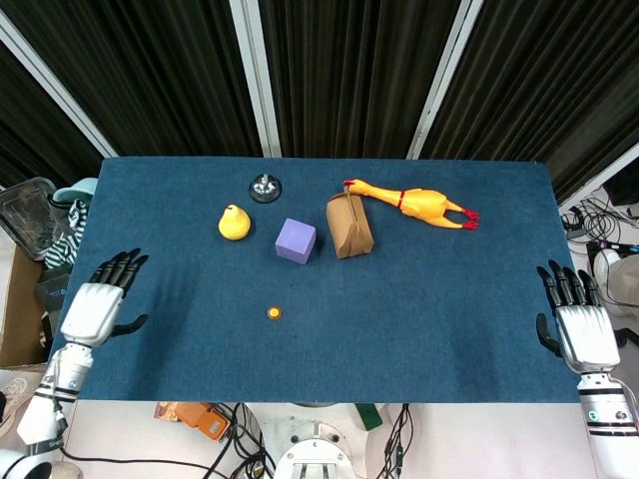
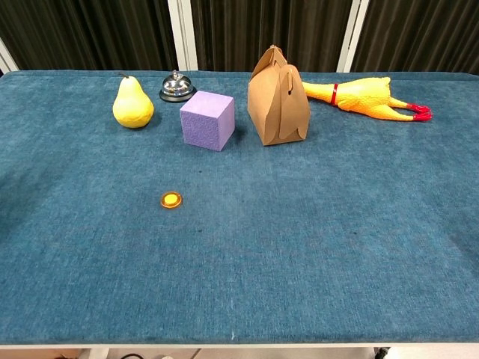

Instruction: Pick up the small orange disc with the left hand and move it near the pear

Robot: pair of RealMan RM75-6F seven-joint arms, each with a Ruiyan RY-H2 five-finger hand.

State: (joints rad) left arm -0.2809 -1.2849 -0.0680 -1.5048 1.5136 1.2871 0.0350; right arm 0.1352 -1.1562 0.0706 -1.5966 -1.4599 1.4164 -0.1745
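Observation:
The small orange disc [image 1: 274, 312] [image 2: 171, 200] lies flat on the blue table [image 1: 419, 319], in front of the purple cube. The yellow pear [image 1: 234, 223] [image 2: 132, 104] stands upright at the back left. My left hand [image 1: 96, 303] hovers over the table's left edge, fingers spread and holding nothing, well to the left of the disc. My right hand [image 1: 576, 323] is off the table's right edge, fingers apart and empty. Neither hand shows in the chest view.
A purple cube [image 1: 296, 240], a brown paper bag [image 1: 349, 225], a rubber chicken [image 1: 414, 205] and a silver call bell [image 1: 265, 187] stand along the back half. A cardboard box and clutter [image 1: 40, 249] sit beside the table's left edge.

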